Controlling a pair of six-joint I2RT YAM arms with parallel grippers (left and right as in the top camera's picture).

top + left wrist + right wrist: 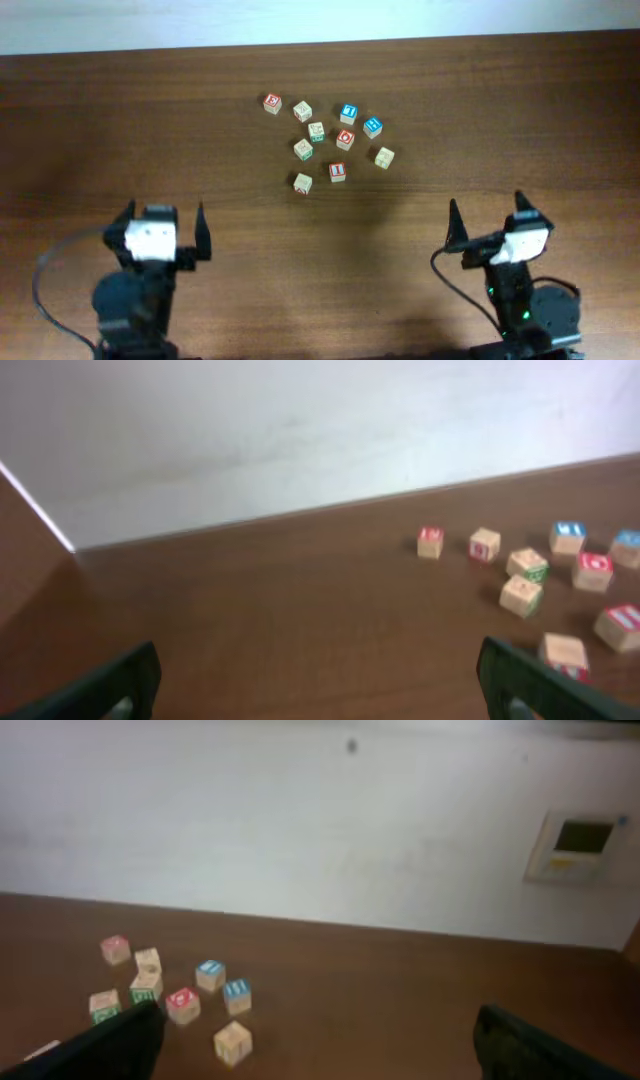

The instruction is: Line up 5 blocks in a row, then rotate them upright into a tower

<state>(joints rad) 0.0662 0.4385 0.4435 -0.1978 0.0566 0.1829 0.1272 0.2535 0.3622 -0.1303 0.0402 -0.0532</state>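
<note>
Small pale wooden letter cubes (316,131) clustering near brown worktop's (100,120) far edge.
Left fingers (202,238), right fingers (456,232) both hanging spread, holding nothing.

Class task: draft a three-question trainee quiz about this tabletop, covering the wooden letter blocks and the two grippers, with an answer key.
1. True or false: one of the small wooden letter cubes is stacked on top of another.
2. Multiple choice: how many blue-topped cubes show in the overhead view? A one, B two, C four.
3. Fill in: the left gripper and the right gripper both stand ___ and hold nothing.

Key
1. False. Every cube sits singly on the brown wooden table.
2. B.
3. open.
</note>
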